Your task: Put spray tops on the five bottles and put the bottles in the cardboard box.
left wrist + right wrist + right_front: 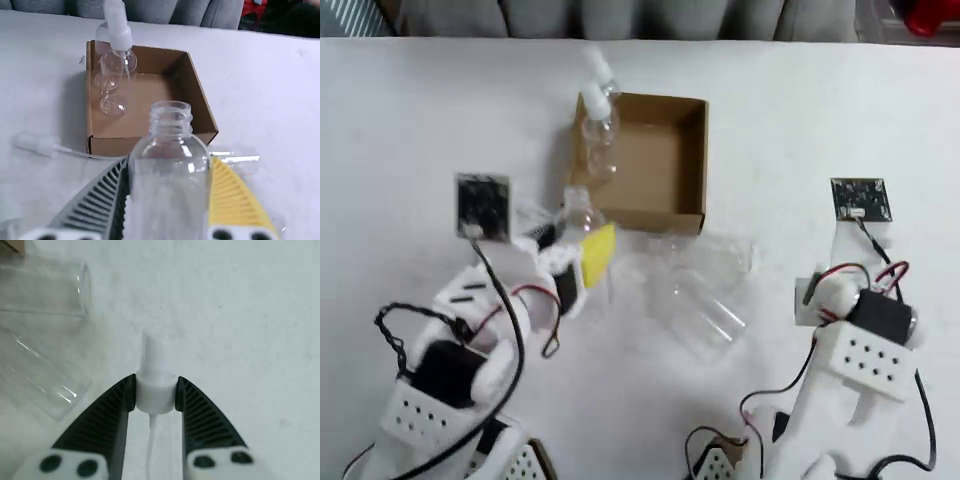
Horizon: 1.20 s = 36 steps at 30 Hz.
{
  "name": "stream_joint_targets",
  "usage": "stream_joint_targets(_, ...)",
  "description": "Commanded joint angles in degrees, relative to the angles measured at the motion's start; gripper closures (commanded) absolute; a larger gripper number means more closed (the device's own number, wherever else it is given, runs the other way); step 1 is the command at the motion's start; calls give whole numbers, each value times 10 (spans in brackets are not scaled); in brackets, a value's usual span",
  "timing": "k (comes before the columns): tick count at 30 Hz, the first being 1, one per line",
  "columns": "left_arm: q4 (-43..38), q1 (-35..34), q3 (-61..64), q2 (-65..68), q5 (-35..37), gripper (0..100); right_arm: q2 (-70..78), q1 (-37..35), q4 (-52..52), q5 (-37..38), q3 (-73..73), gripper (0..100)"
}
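My high camera hangs over the table [410,100] and looks steeply down, with both arm bases at the near edge and the cardboard box [695,160] farther out. My left wrist camera rides low behind the left gripper [170,164], very close to the bottle [170,150] it clasps. It faces forward across the table to that same box, which the high view also covers. My right wrist camera sits just behind the right gripper [155,385], tilted down at the tabletop and close on the spray top [155,375] in its jaws. The clear containers [45,290] lying beside it appear from above too.
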Motion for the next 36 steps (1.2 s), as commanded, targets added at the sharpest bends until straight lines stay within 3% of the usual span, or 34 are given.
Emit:
stream_joint_targets(1, -57, 7, 56, -76, -52, 980, -61, -51, -51, -48, 11, 981)
stream_joint_targets(11, -105, 7, 174, -227, -56, 980, -208, -165, -324, -276, 100, 982)
stream_joint_targets(19, -105, 7, 232, -344, -172, 980, -275, -272, -564, -280, 126, 981)
stream_joint_targets(22, -105, 7, 239, -342, -182, 980, -274, -310, -624, -280, 113, 982)
stream_joint_targets(27, -116, 7, 269, -342, -182, 980, -273, -384, -648, -280, 47, 982)
stream_joint_targets(33, -302, -48, 371, -341, -181, 980, -219, -469, -618, -280, -68, 982)
stream_joint_targets(36, -321, -70, 370, -340, -180, 980, -165, -491, -556, -280, -138, 982)
